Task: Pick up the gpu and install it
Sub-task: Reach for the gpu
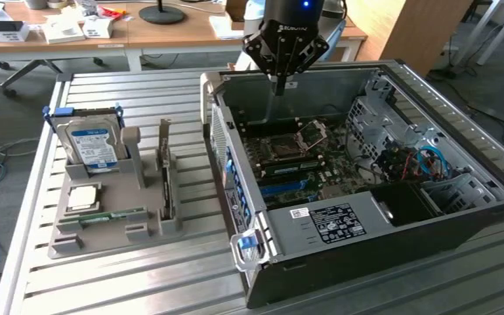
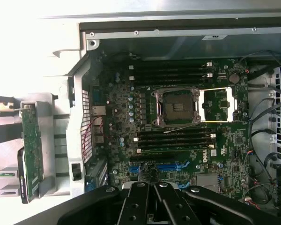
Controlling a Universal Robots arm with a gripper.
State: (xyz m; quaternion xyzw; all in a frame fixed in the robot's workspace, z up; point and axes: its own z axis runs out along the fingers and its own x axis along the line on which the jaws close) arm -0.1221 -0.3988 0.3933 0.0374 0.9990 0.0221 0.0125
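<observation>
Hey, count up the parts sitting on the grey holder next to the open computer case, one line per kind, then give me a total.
Silver hard drive with a blue label: 1
Thin green gpu card, standing on edge: 1
Square silver processor chip: 1
Narrow green memory stick: 1
Total: 4

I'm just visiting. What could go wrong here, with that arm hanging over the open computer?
1. The shut gripper hangs above the bare motherboard; coming down too low might strike its open processor socket.
2. The graphics card stands on edge in the grey holder, close to the hard drive; a crooked grab might tip the card or bump the drive.
</observation>
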